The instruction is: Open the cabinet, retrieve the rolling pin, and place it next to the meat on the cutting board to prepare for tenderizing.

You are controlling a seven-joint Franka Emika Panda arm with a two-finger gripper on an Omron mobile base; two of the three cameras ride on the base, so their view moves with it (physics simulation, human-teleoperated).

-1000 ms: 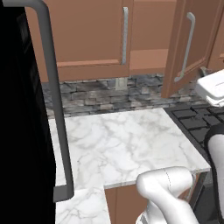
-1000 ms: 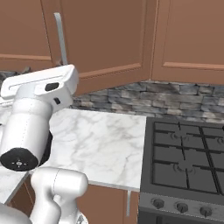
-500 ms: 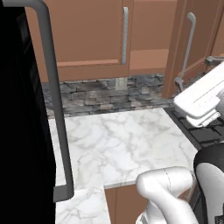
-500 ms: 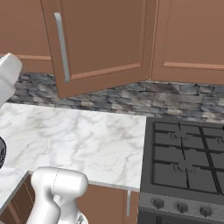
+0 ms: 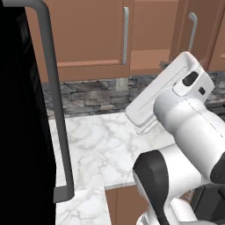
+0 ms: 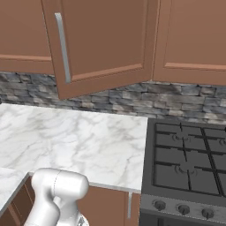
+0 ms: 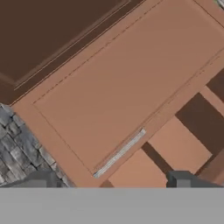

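Marble counter (image 6: 79,141); 1 cabinet (image 6: 106,39), 2 doors, 1 seemingly ajar.

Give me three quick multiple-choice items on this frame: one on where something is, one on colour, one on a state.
1. Where is the stove?
A. Right of the marble counter
B. Left of the marble counter
C. Under the fridge

2. What colour is the cabinet door?
A. White
B. Brown
C. Black

3. How does that door stand?
A. Fully shut
B. Swung partly open
C. Taken off

Answers:
1 A: in the right base view the burners sit right of the counter.
2 B: brown wood with a silver bar handle.
3 B: its bottom edge angles out over the stone backsplash.
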